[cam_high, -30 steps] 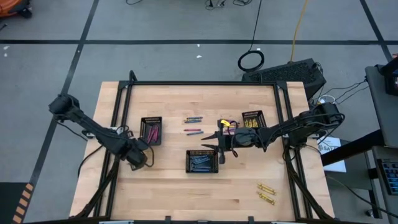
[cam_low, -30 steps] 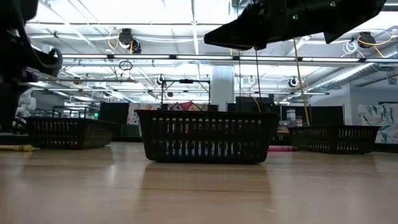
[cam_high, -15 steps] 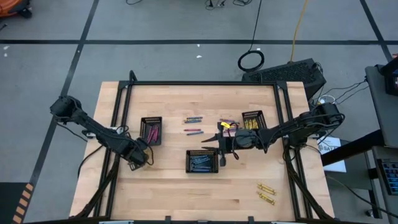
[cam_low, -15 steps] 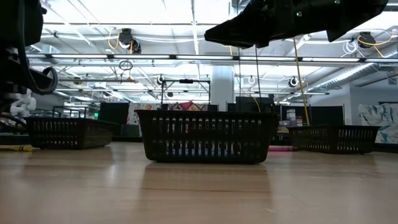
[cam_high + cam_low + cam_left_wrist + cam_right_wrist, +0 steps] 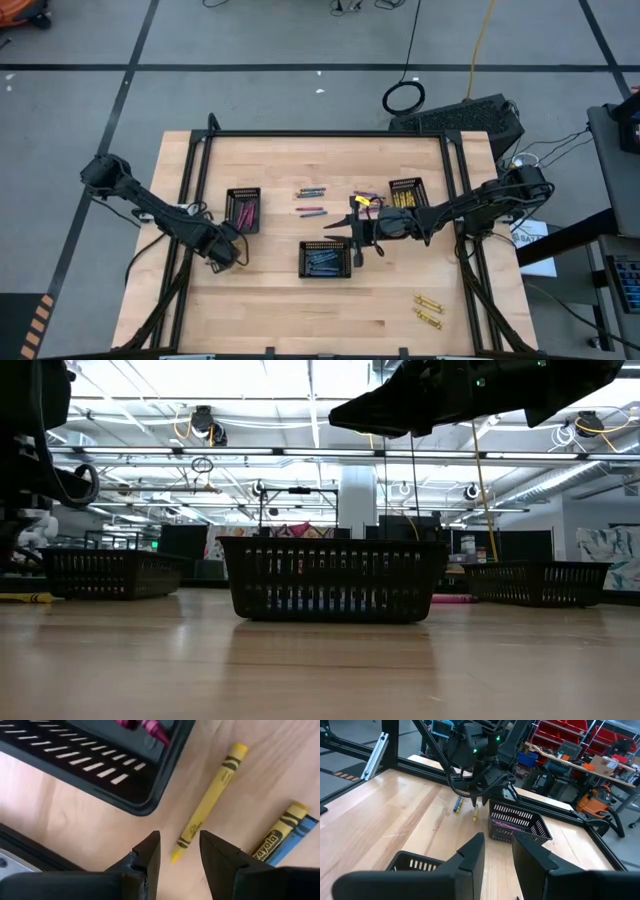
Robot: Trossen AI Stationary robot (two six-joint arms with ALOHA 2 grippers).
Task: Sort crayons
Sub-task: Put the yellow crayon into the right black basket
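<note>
Left gripper [image 5: 179, 851] low over counter [image 5: 75, 825], part open astride yellow crayon's [image 5: 210, 800] tip, not gripping. Right gripper [image 5: 496, 846] above middle tray [image 5: 325, 259], narrowly parted, empty.

A robotics workshop: a pale wooden bench [image 5: 280, 300] in a black metal frame [image 5: 330, 133] on grey concrete floor [image 5: 250, 40], red storage bins [image 5: 560, 729] on shelving, cluttered workbenches [image 5: 570, 757] behind.

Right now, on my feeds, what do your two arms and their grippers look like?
Both arms are dark, almost black, jointed links with black cables trailing off them. The left gripper has two matte black, wedge-shaped fingers tapering to blunt tips. The right gripper has the same black tapered pair. From the right wrist view, small green lights glow on the left arm's wrist housing.
</note>
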